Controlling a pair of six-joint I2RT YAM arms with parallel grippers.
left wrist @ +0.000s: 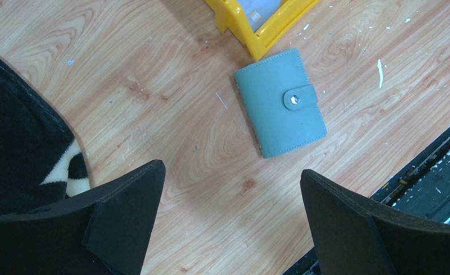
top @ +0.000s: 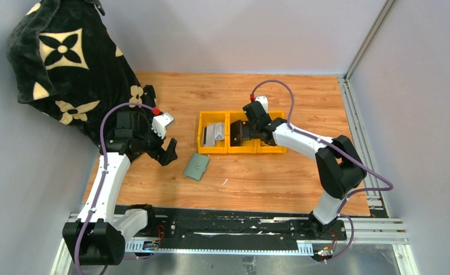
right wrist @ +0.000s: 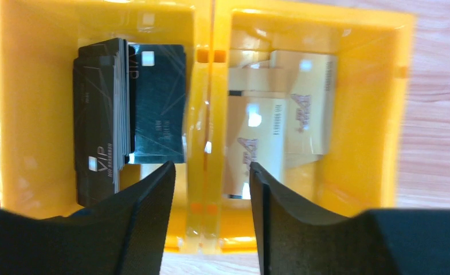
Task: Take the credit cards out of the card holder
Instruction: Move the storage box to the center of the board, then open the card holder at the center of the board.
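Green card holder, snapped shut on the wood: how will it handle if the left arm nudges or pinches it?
The card holder lies flat and closed, so it probably slides rather than tips or rolls on the smooth table. Stitched cover looks soft, likely giving slightly under a pinch. The fastened snap tab should keep it from flopping open.

There is one sage-green card holder [left wrist: 280,103] on one worktop [top: 257,177]. Three yellow bins [top: 214,150] stand in a row. One holds grey cards [top: 214,134], one black cards [right wrist: 99,120] and one tan slips [right wrist: 285,109], each pile overlapping too closely to count. There are two tools, the left tool [left wrist: 231,177] and the right tool [right wrist: 211,169], and one patterned blanket [top: 67,63].
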